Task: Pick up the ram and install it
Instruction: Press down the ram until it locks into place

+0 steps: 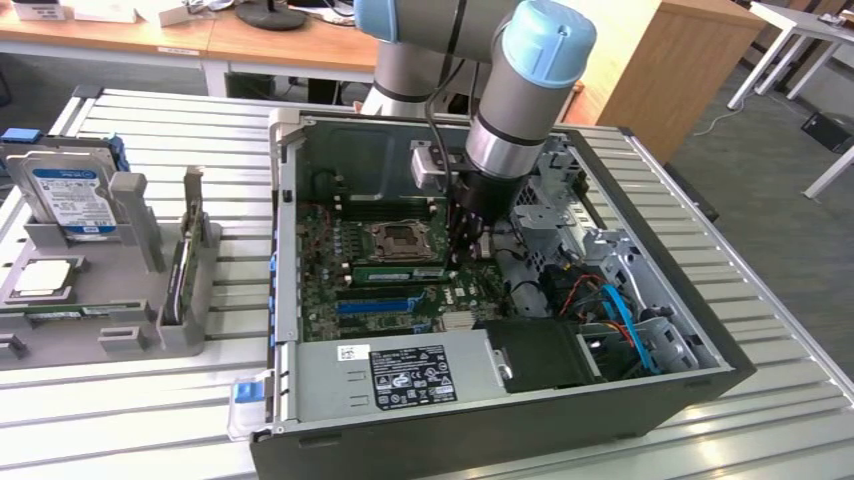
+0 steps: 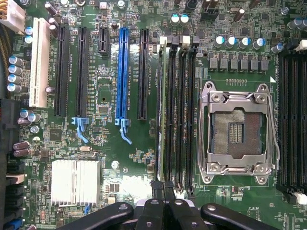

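Exterior view: arm reaches into the open computer case (image 1: 287,300) on the slatted surface (image 1: 747,300), hand (image 1: 463,240) low over the motherboard beside the CPU socket (image 1: 400,240); a green ram (image 1: 396,272) lies seated in a slot just below it. Wrist view: hand (image 2: 165,191) shut, gripping nothing, poised at the end of the ram (image 2: 160,110) standing in its slot next to the empty black slots (image 2: 184,110). Installation looks largely done; full seating can't be judged.

I was working in what looked like a robotics lab, perhaps within an office: an open computer case (image 1: 467,400) sat on a slatted metal workbench (image 1: 774,420), with wooden desks (image 1: 200,45) and grey carpet (image 1: 761,130) behind.
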Controlling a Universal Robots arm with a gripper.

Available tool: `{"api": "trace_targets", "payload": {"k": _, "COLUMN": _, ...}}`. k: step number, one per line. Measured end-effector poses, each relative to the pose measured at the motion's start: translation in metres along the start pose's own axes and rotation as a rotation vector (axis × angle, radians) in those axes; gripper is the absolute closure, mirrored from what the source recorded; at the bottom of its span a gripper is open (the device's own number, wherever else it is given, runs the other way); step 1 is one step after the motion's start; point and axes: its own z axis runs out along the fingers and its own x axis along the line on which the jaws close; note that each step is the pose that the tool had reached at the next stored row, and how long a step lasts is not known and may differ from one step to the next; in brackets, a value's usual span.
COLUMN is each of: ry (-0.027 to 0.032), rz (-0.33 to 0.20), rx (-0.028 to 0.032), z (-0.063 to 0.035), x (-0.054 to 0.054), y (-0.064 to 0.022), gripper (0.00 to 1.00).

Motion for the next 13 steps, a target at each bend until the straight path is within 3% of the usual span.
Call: {"api": "trace_targets", "payload": {"k": 13, "ry": -0.0012, "rz": 0.0, "rx": 0.0003, "z": -0.0005, "x": -0.0002, "y": 0.0, "gripper": 0.9}}
